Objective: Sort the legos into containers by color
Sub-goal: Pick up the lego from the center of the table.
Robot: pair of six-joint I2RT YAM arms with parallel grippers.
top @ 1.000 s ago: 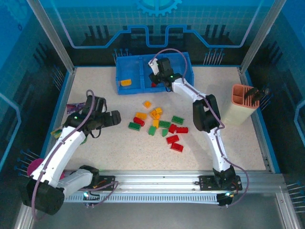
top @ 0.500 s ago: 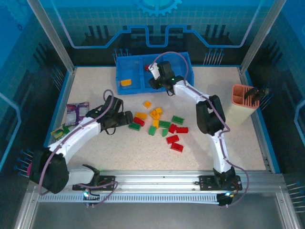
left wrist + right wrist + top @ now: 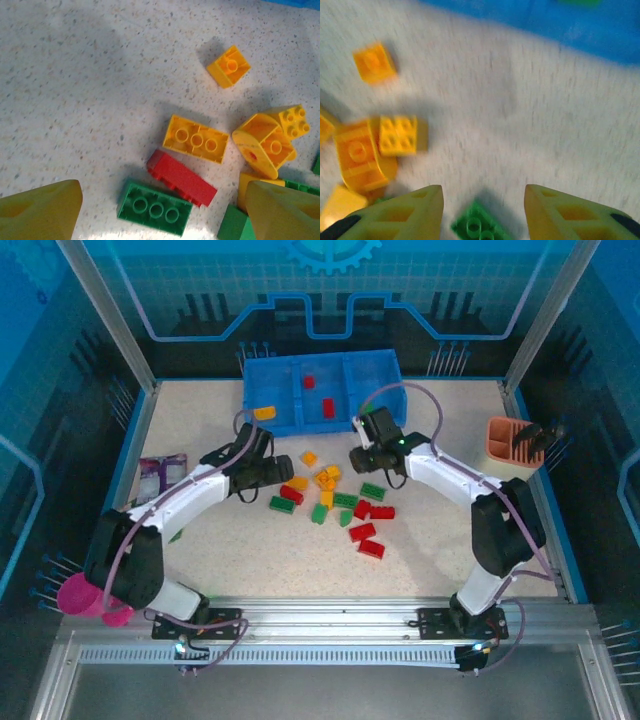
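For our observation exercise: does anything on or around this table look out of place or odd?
Two things are no bricks: a purple packet lies at the left of the table, apart from the loose legos, and a magenta cup sits by the near-left corner, seemingly off it.

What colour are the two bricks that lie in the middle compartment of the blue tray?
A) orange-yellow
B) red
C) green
B: in the top view, the two red bricks lie on the floor of the middle compartment, while the single orange-yellow brick is in the left compartment.
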